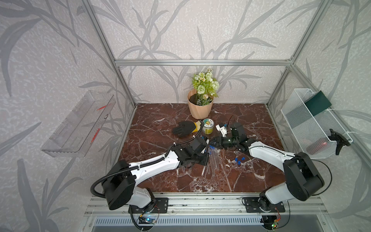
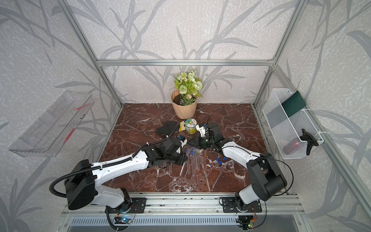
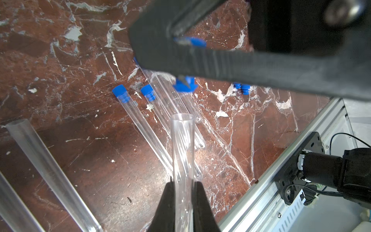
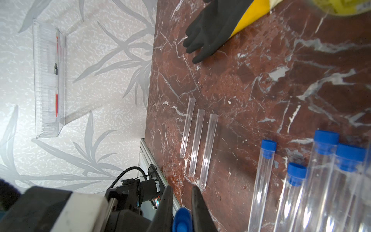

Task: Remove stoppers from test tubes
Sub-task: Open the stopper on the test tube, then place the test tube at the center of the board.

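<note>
Marbled red-brown bench [image 1: 156,124], centre: left pincer [image 3: 182,180] clamps a thin clear test tube [image 3: 182,144], mouth bare; right pincer [image 4: 182,190] pinches a bright-blue plastic stopper [image 4: 181,220]. Pull looks done; next, drop it by the loose stoppers [image 1: 240,159] at four o'clock.

On the table [image 1: 152,124] the flower pot [image 1: 199,109] stands far, in the middle. Just near of it lies the glove [image 1: 183,128], with the jar [image 1: 207,127] beside it on the right. At the centre the test tubes [image 1: 213,163] lie side by side, stoppers [image 4: 326,137] at their far ends. Three open tubes [image 4: 197,140] lie left of them, loose stoppers [image 1: 239,159] right. A shelf [image 1: 80,124] hangs on the left wall, a basket [image 1: 297,120] on the right.
</note>
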